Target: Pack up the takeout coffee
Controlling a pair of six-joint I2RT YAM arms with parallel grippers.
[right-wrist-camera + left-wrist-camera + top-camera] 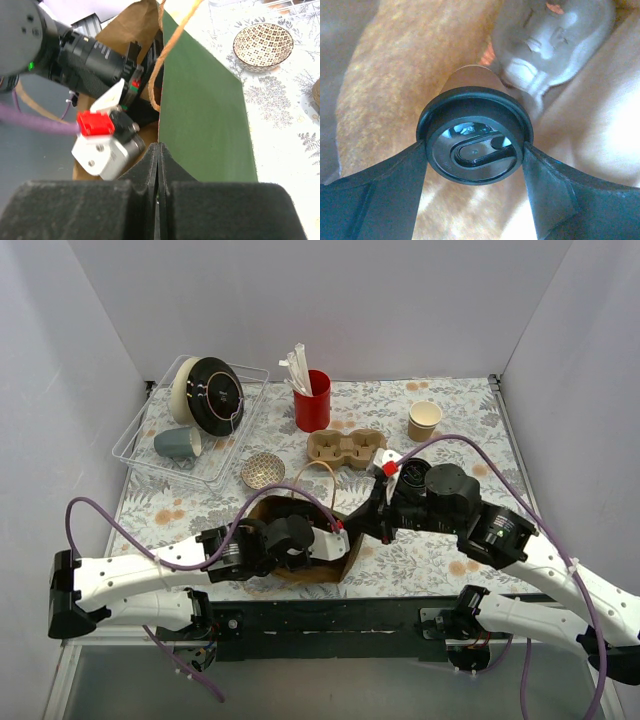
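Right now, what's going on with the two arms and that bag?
The left gripper is shut on the takeout coffee, gripping it at the black lid and holding it inside the paper bag. The right gripper is pinched shut on the bag's edge, apparently to keep the mouth open. The cup is not released yet. The cup carrier and bowl sit farther back.

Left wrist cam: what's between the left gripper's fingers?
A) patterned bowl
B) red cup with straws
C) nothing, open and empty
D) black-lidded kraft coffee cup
D: the left gripper has its fingers against both sides of the black lid of the takeout coffee, with the brown paper bag around it.
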